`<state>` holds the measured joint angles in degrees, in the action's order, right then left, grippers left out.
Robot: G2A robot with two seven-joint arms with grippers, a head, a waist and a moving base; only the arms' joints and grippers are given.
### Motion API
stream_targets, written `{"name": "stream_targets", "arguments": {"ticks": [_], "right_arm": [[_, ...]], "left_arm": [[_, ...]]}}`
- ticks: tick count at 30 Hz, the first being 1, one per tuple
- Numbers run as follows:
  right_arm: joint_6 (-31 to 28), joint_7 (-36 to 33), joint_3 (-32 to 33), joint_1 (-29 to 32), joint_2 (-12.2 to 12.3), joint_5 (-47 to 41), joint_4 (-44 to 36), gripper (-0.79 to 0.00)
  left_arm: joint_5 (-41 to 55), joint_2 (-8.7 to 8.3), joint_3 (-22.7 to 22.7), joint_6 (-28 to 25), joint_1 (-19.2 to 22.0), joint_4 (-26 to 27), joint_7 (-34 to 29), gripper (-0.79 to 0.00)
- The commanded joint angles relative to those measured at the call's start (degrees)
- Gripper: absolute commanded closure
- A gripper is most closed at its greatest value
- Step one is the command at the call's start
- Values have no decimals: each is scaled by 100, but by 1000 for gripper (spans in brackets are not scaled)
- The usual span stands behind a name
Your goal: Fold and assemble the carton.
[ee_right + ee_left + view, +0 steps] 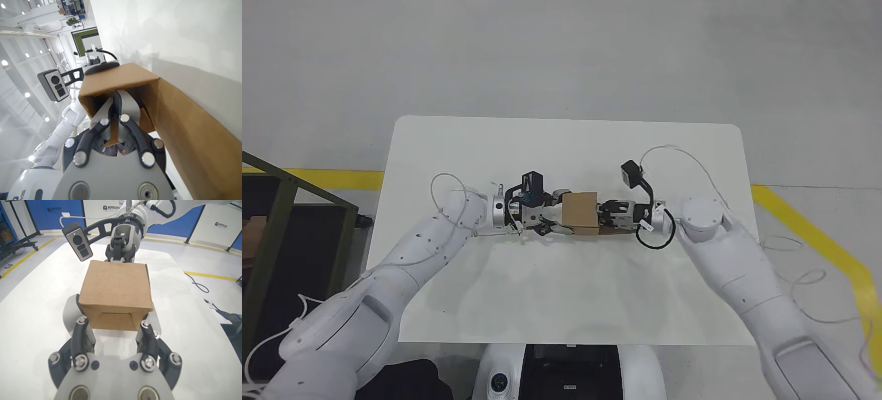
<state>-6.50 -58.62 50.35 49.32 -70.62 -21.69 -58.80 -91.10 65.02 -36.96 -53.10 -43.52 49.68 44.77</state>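
A small brown carton (pixel 580 212) sits mid-table between my two grippers. In the left wrist view the carton (pixel 115 289) has its near end tucked in. My left gripper (pixel 114 303) straddles that end, spread wide, with a finger (pixel 72 311) against each side wall. In the top view the left gripper (pixel 547 216) meets the carton's left end. My right gripper (pixel 612 212) is at the other end. In the right wrist view the right gripper (pixel 118 92) reaches into the carton's (pixel 121 77) open end with its fingers shut.
The white table (pixel 562 300) has free room in front of and behind the carton. A dark cable (pixel 200 286) lies on the floor past one table edge. A dark metal frame (pixel 282 230) stands left of the table.
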Motion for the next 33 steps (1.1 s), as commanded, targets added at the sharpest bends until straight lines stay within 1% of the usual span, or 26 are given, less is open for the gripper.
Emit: {"name": "stream_targets", "arguments": {"ticks": [1, 6, 9, 12, 15, 17, 20, 22, 25, 33], "right_arm": [[-75, -56, 16, -16, -2, -15, 66, 0], [-120, -181, 344, 75, 116, 3, 126, 0], [-83, -118, 701, 267, 257, 117, -63, 0], [0, 75, 1190, 576, 431, 241, -385, 0], [302, 355, 1701, 936, 609, 527, -785, 0], [677, 488, 1973, 1148, 724, 914, -1052, 0], [1066, 468, 2278, 1490, 834, 1067, -1432, 0], [1125, 401, 2326, 1610, 855, 1039, -1546, 0], [1201, 285, 2207, 1663, 847, 1025, -1659, 0], [1025, 128, 1537, 1276, 680, 770, -1432, 0]], "left_arm": [[5, -1, -11, -4, -8, 1, 5, -514], [-10, -14, -52, -10, -21, -36, 25, -517], [-34, -22, -68, -19, -29, -37, 42, -514], [-48, -26, -86, 5, -43, -27, 49, -517], [-75, -32, -95, -22, -47, -13, 46, -499], [-75, -39, -118, -28, -38, -10, 62, -489], [-54, -56, -171, -47, -30, 18, 124, -493], [-54, -64, -189, -70, -34, 47, 135, -489], [-39, -75, -209, -139, -54, 142, 165, -480], [57, -84, -266, -269, -82, 373, 104, -493]]}}
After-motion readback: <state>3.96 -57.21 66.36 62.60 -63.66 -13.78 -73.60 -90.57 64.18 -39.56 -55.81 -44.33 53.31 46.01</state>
